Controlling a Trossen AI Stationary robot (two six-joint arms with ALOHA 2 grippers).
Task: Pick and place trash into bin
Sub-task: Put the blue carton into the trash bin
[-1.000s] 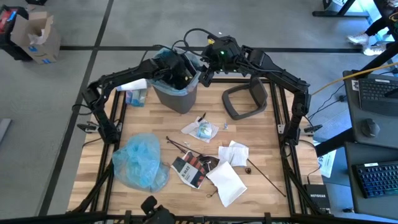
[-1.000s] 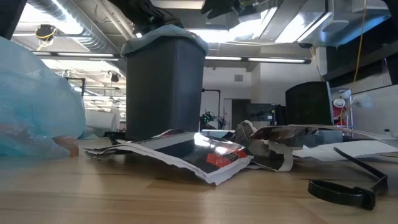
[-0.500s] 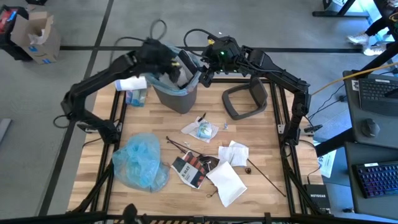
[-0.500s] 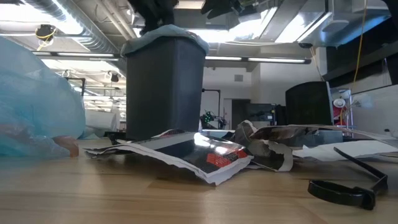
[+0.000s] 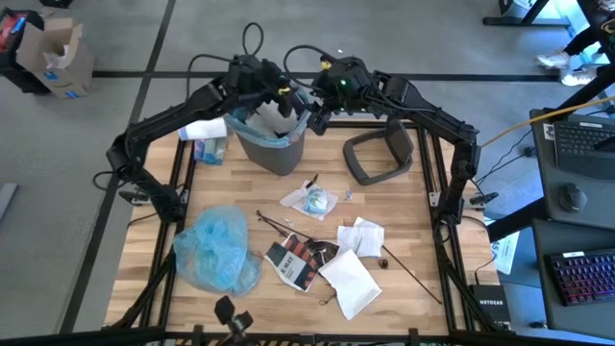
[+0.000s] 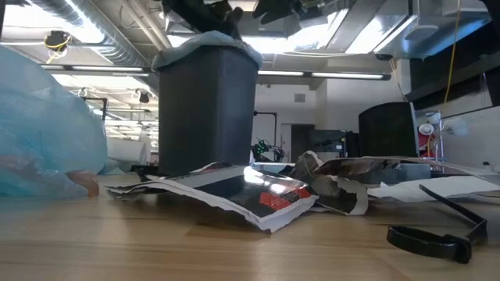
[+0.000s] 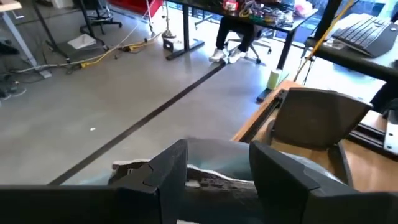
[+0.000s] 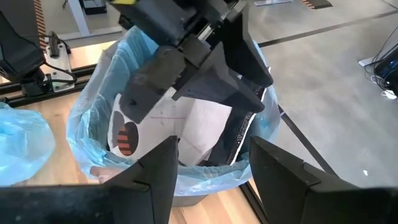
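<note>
Low view, near first: printed packet [image 6: 258, 195] lay flat on the table [image 6: 234, 250], crumpled paper [image 6: 344, 183] and a dark stick [image 6: 449, 207] beside it, blue bag heap [image 6: 43, 133] at the near left. Bin [image 6: 207, 109] stood upright behind them, well apart from that litter.

High view: white mailer [image 5: 351, 279] and a clear-wrap wad [image 5: 309, 200] were on the table between the near litter and the bin, the grey lid to the right of the bin.

My left gripper [image 5: 280, 104] was over the bin mouth, jaws apart, nothing clamped; right wrist view showed its fingers [image 8: 239, 59] spread above white sheets [image 8: 186, 127] already lying inside the liner [image 8: 93, 93]. My right gripper [image 5: 315, 117] hung at the bin's far-right rim, jaws also apart and empty.

Judgement: drop done, step in hand is clearing out. Do it well by lifting the left straight up before swinging away, so the fingers don't snag the liner or tip the bin. Keep the right clear of the left's path. Next target probably the clear-wrap wad, nearest the bin.
</note>
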